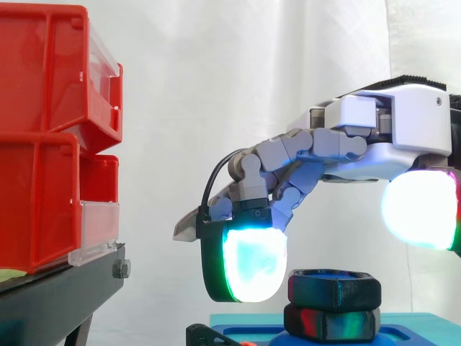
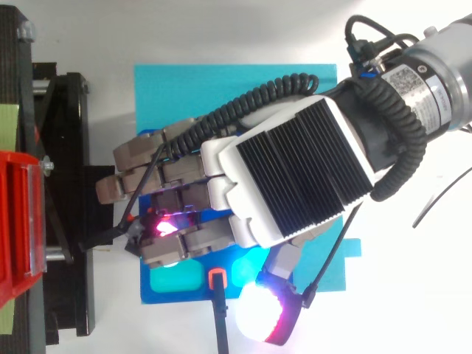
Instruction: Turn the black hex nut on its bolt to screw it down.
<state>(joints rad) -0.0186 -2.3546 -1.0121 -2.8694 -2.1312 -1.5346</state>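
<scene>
A white curtain hangs in soft vertical folds behind the robot hand, brightly and evenly lit. Well ahead of the robot hand, two boxy red plastic bins are stacked one on the other, each with a clear plastic front panel. They rest on an angular black stand, which has a silvery bolt head on its sloped edge. From above, a plain white tabletop spreads around the robot hand, and the stand runs along the side ahead of it.
</scene>
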